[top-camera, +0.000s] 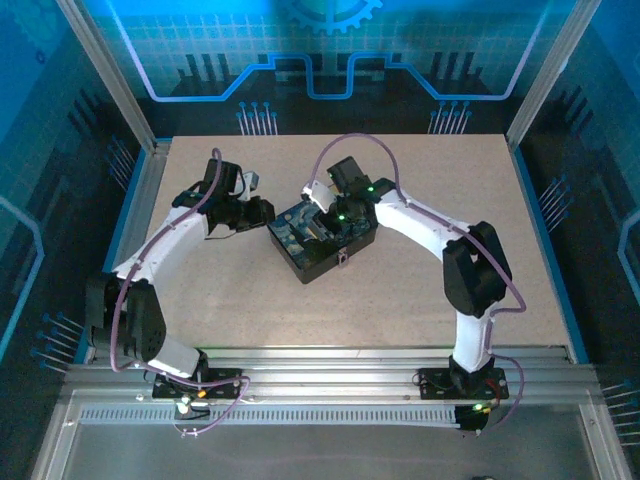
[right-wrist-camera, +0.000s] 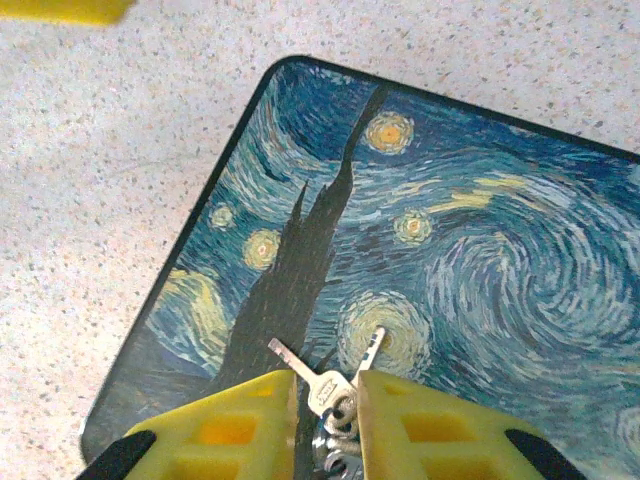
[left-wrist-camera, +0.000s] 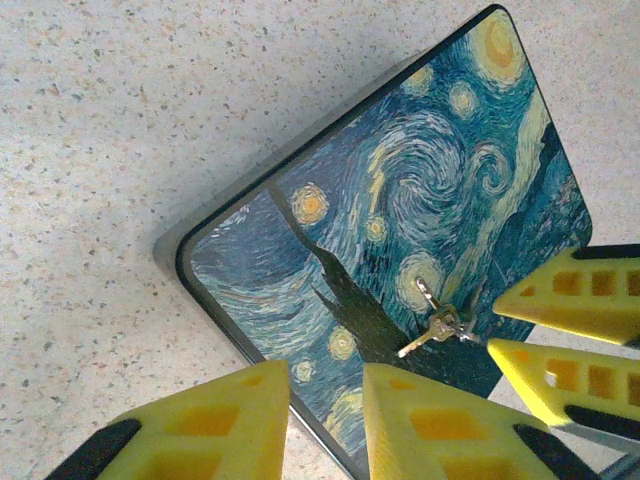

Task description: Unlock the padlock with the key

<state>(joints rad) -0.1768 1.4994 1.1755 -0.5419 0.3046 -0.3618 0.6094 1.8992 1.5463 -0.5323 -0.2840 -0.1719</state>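
- Speckled beige tabletop [top-camera: 430, 290], with both arm bases bolted along its near edge.
- Mid-table, left: the left gripper [left-wrist-camera: 325, 400] hangs at the left corner of the dark box [top-camera: 310, 262]. Its yellow fingers [left-wrist-camera: 215, 430] stand apart with nothing between them, so the tool is released.
- Centre: the box's swirly blue painted lid [right-wrist-camera: 480, 230] faces up.
- On the lid, near its middle: the key [right-wrist-camera: 300, 362], one of two small silvery keys joined by a ring. Their heads sit in the narrow gap of the right gripper [right-wrist-camera: 325, 380], and their blades fan out beyond its fingertips.
- Whether the right gripper pinches the keys or merely flanks them cannot be told.
- Far edge: a blue-lit patterned wall [top-camera: 320, 60].
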